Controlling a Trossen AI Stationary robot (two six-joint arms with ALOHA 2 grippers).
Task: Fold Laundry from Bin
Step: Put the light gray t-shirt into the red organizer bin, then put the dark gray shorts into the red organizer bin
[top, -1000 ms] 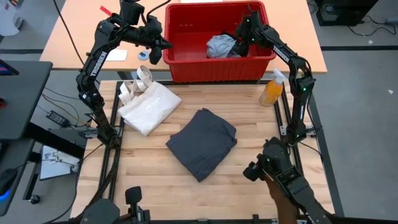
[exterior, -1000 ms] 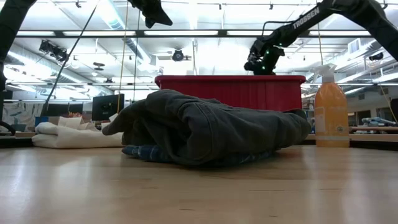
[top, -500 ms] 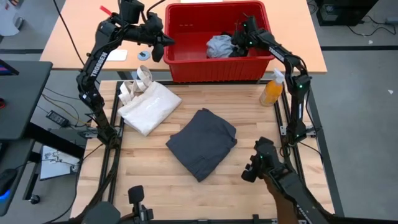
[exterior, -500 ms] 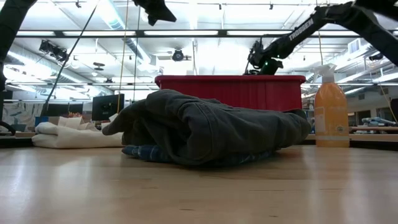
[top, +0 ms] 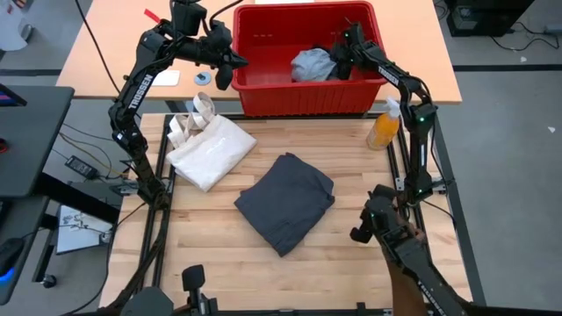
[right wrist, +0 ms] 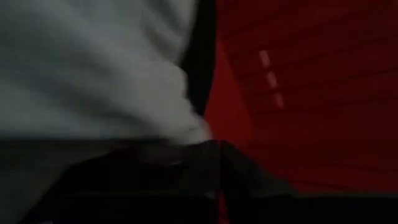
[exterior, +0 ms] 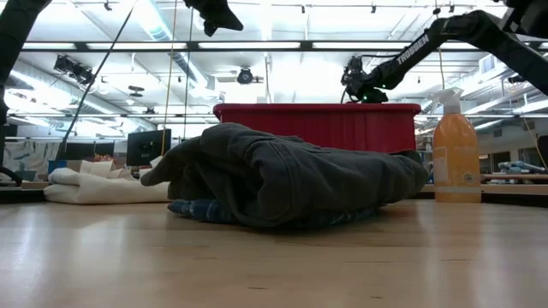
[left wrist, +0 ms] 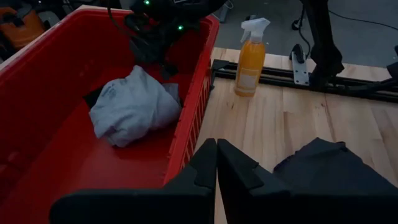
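The red bin (top: 263,88) stands at the table's far edge. A light grey piece (top: 312,64) lies on its floor, with a black piece (left wrist: 93,96) showing beside it. My right gripper (top: 341,60) is down inside the bin at the grey piece's right side, shut. My left gripper (top: 224,72) hangs shut above the bin's left rim with nothing in it. A folded dark charcoal-grey piece (top: 285,202) lies mid-table on plaid cloth (exterior: 199,210). My right gripper is shut on the light grey piece at its edge (right wrist: 196,127), beside a dark strip and the bin's red wall. The fingers slant down from above. They hide how many layers they have. The piece lies crumpled on the bin's floor.
A cream tote bag (top: 211,149) lies left of the folded pile. An orange spray bottle (top: 384,127) stands at the bin's near right corner. A dark device (top: 386,224) reaches in over the table's near right corner. Bare wood lies near the front edge.
My right gripper has dipped lower into the bin toward the light grey piece, shifting slightly left, and has shut there. The dark device at the near right corner has shifted a little.
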